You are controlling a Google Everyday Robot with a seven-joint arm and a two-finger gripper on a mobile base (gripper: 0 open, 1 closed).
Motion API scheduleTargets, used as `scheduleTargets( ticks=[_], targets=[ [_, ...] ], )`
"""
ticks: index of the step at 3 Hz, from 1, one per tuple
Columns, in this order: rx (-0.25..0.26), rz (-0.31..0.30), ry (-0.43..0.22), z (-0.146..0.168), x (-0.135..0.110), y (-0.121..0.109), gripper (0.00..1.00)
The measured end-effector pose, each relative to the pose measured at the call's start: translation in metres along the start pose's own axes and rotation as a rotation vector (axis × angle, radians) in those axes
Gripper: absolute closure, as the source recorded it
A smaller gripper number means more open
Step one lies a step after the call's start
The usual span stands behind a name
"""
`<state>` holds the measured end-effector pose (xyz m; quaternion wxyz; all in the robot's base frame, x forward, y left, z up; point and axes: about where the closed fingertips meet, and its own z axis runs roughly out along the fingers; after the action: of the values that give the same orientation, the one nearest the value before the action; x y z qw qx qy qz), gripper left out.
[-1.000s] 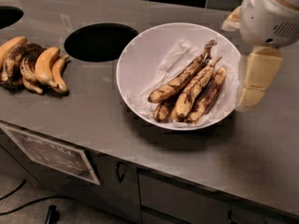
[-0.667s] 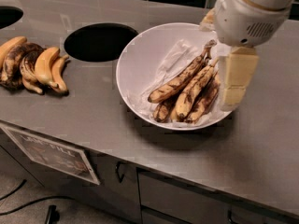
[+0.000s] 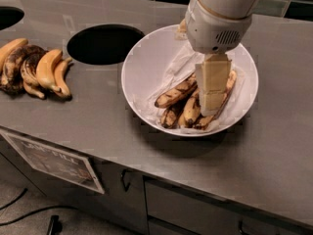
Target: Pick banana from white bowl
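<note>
The white bowl [image 3: 146, 50] stands on the grey counter, lined with crinkled whitish paper. Several overripe bananas lie across its middle. The banana [image 3: 174, 94], long, slim and dull yellow with brown streaks, lies slantwise on the left of the pile, and its upper end is hidden behind my arm. My gripper [image 3: 211, 106], cream-coloured under a white wrist, hangs inside the bowl directly over the bananas, just right of the long one and very close to the pile. I cannot tell whether it touches them.
A bunch of plump yellow-and-black bananas [image 3: 34, 70] lies at the counter's left. A round dark hole [image 3: 105, 43] opens in the counter left of the bowl, and another [image 3: 7, 16] sits at the far left. The counter's front edge [image 3: 146, 173] runs below, above cabinets.
My gripper has moved left from beside the bowl's right rim to over the bananas inside the bowl. The bananas and bowl have not moved.
</note>
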<state>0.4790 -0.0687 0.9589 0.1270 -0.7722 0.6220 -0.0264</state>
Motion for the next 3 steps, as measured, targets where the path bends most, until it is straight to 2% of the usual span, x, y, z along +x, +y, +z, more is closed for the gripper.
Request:
scheduleTargets(
  ticks=[2,3],
  targets=[
    [0.022,-0.028,-0.030,0.002,-0.006,-0.019,0.03],
    [0.008,-0.033,-0.045,0.011,-0.006,-0.028,0.17]
  ],
)
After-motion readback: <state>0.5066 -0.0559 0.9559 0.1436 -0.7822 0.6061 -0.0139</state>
